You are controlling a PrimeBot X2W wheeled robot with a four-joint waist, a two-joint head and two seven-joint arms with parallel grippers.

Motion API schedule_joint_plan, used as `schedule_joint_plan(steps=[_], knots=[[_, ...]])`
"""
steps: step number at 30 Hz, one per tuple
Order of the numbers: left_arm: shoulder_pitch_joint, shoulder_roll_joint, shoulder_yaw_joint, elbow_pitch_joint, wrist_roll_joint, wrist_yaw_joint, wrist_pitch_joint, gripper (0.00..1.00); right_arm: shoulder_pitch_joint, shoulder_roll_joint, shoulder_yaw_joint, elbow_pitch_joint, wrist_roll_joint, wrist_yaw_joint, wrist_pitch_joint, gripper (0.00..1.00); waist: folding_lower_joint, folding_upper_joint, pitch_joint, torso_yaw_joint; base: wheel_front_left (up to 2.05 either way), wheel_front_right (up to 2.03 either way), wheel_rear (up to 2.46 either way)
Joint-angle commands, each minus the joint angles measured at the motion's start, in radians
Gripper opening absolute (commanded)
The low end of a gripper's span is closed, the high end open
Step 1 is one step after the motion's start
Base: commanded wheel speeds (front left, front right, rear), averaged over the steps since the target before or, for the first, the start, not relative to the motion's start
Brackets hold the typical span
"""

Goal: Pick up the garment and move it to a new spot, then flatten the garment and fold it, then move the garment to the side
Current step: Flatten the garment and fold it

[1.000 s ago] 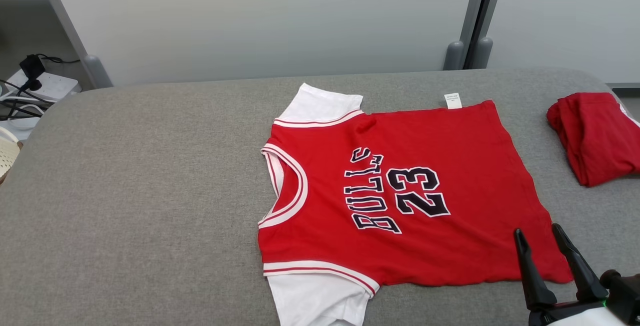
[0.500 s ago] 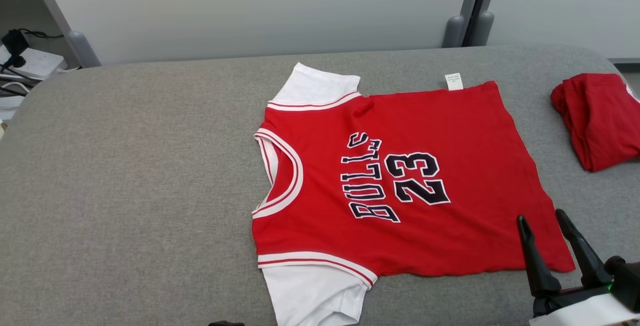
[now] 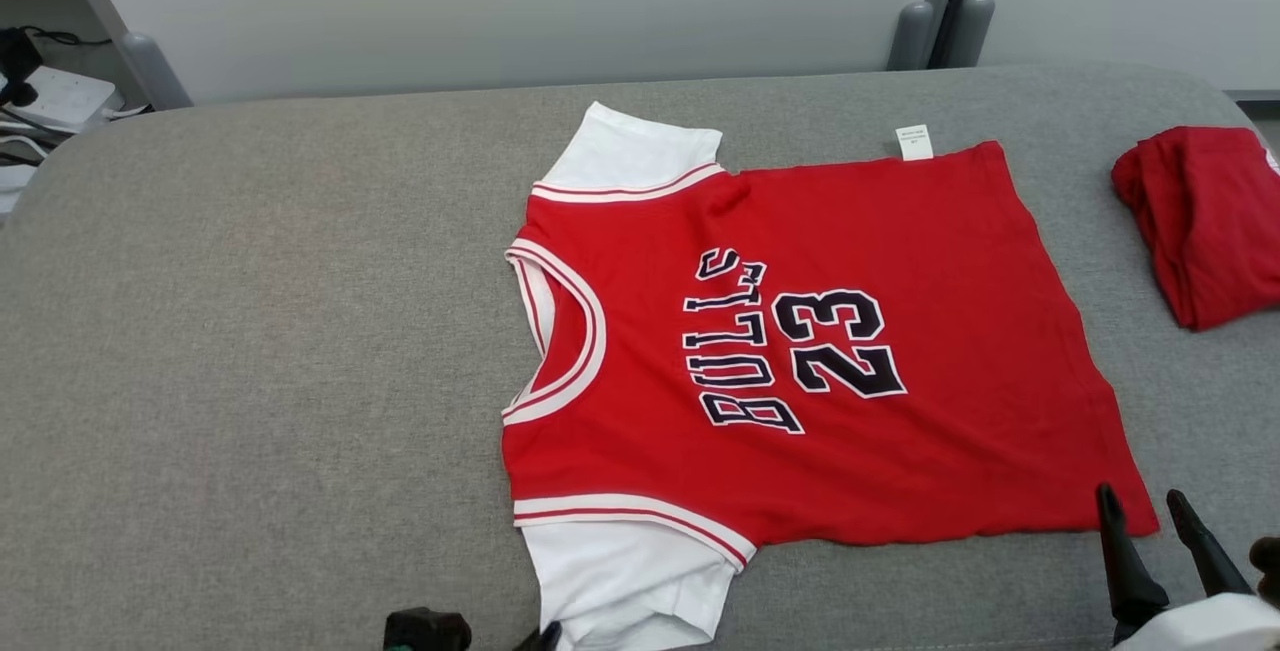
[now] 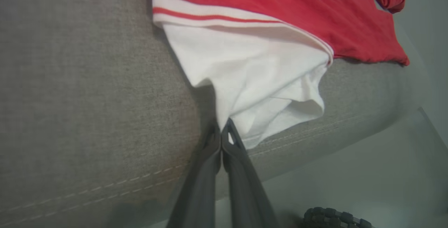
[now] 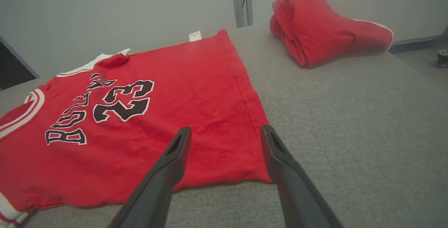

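Garment (image 3: 810, 361): a red jersey printed "BULLS 23", spread flat and face up on the grey surface (image 3: 250, 351), right of centre. The collar (image 3: 560, 331) points left and the hem (image 3: 1090, 331) points right.

1. Near edge: the near white sleeve (image 3: 630, 581) lies close to the rounded front edge of the surface.
2. Far edge: the far sleeve (image 3: 630, 156) and a white tag (image 3: 912, 142) lie close to the back edge, below the wall (image 3: 500, 11).
3. Right side: a folded red cloth (image 3: 1205, 221) sits near the right edge, apart from the hem, with a strip of grey between them.
4. Left side: grey surface runs from the collar to the left edge.

Left pincer (image 4: 221, 130): its 2 fingers are pressed together, tips pinching the lower edge of the near sleeve.

Right pincer (image 5: 224, 130): its 2 fingers stand wide apart and grip nothing, poised over the near hem corner.
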Motion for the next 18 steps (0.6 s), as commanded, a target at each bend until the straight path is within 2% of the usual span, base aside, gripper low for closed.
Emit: schedule_joint_plan(steps=[1,6,11,18], knots=[[-0.031,0.014,0.038,-0.036,-0.015,0.006,-0.001,0.00,-0.056,-0.022,0.021,0.001,0.027,0.000,0.009,1.00,0.0000,0.0000,0.005,0.005,0.00,0.00,0.00],[-0.026,0.067,0.050,-0.107,-0.020,0.013,0.044,0.00,-0.136,-0.059,0.022,0.155,0.142,0.000,0.073,1.00,0.0000,0.0000,0.016,0.022,0.00,0.00,0.00],[-0.023,0.090,0.053,-0.161,-0.017,0.028,0.066,0.00,-0.166,-0.085,0.036,0.267,0.213,0.000,0.138,1.00,0.0000,0.0000,0.022,0.039,0.00,0.00,0.00],[-0.011,0.097,0.051,-0.203,-0.020,0.044,0.076,0.00,-0.158,-0.084,0.076,0.316,0.260,0.000,0.140,1.00,0.0000,0.0000,0.030,0.045,0.00,0.00,0.00]])
